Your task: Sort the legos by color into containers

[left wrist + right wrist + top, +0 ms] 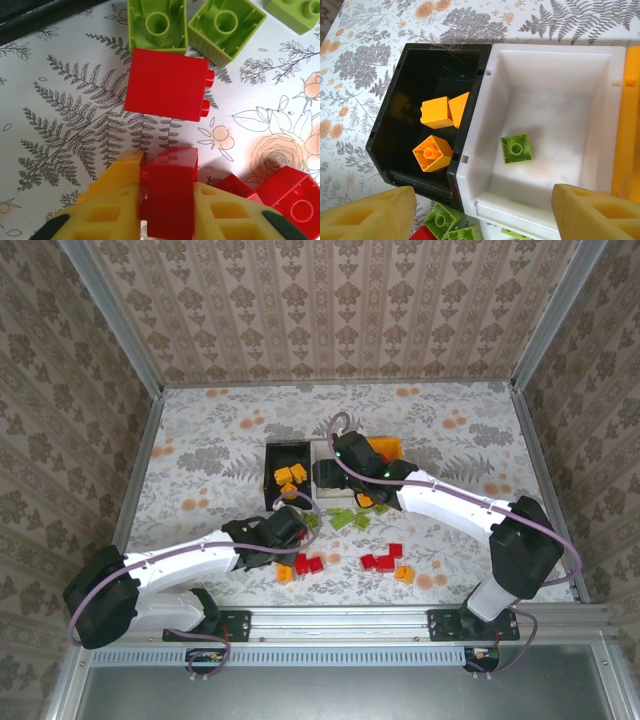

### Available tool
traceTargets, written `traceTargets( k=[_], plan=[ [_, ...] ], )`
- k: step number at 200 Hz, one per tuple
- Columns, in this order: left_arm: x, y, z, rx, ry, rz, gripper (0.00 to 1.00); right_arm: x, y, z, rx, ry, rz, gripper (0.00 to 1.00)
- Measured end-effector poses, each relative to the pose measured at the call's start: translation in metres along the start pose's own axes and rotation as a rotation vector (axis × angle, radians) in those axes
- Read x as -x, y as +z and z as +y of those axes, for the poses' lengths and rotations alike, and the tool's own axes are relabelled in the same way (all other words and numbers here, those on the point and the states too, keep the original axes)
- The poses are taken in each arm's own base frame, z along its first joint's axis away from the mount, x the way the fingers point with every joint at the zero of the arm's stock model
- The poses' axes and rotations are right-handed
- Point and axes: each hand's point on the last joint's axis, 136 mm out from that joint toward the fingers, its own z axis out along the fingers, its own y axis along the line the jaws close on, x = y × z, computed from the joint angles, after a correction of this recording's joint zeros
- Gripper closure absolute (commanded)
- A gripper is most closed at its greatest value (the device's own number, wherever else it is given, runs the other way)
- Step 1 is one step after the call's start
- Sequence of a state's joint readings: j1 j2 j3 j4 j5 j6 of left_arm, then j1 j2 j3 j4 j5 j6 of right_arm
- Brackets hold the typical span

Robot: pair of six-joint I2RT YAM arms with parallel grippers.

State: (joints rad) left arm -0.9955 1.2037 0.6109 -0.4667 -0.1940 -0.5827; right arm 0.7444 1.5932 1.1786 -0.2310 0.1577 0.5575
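My left gripper (167, 200) is shut on a red lego (170, 190) just above the table, near the front of the pile (290, 530). Another red lego (167, 85) lies on its side ahead of it, with two upturned green legos (157, 22) beyond. My right gripper (482, 220) is open, with nothing between its fingers, over the white container (550, 60), where one green lego (516, 148) lies. The black container (382, 150) holds three orange legos (432, 152). The orange container (627, 125) is at the right edge.
Loose red legos (385, 560), orange legos (404, 574) and green legos (350, 518) lie scattered on the floral tablecloth in front of the containers. More red legos (295, 200) sit just right of my left fingers. Metal frame rails border the table.
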Motion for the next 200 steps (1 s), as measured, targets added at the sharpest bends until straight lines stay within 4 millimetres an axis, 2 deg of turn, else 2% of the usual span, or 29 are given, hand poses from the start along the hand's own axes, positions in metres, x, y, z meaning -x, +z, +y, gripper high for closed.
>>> traceTargets(
  k=[38,61,77,94,113,134,162,184,200],
  plan=[
    [0.01,-0.007,-0.006,-0.017,-0.003,-0.016,0.8,0.003,-0.007,-0.01,-0.019,0.015,-0.018,0.27],
    [0.026,-0.018,-0.013,-0.041,-0.007,-0.052,0.81,0.002,-0.016,-0.023,-0.044,0.04,-0.035,0.26],
    [0.048,-0.03,-0.024,-0.072,-0.001,-0.094,0.81,0.0,-0.023,-0.037,-0.073,0.059,-0.048,0.26],
    [0.08,-0.043,-0.041,-0.105,0.014,-0.151,0.82,-0.007,-0.035,-0.058,-0.114,0.09,-0.062,0.26],
    [0.117,-0.047,-0.065,-0.141,0.044,-0.198,0.83,-0.019,-0.049,-0.085,-0.174,0.125,-0.072,0.26],
    [0.154,-0.039,-0.093,-0.181,0.077,-0.222,0.84,-0.034,-0.065,-0.114,-0.244,0.162,-0.077,0.26],
    [0.203,-0.016,-0.127,-0.221,0.123,-0.237,0.85,-0.053,-0.086,-0.144,-0.315,0.2,-0.082,0.26],
    [0.233,0.004,-0.142,-0.238,0.136,-0.244,0.85,-0.06,-0.103,-0.156,-0.338,0.222,-0.1,0.26],
    [0.247,0.02,-0.143,-0.241,0.128,-0.239,0.83,-0.063,-0.113,-0.159,-0.338,0.235,-0.112,0.26]
  ],
)
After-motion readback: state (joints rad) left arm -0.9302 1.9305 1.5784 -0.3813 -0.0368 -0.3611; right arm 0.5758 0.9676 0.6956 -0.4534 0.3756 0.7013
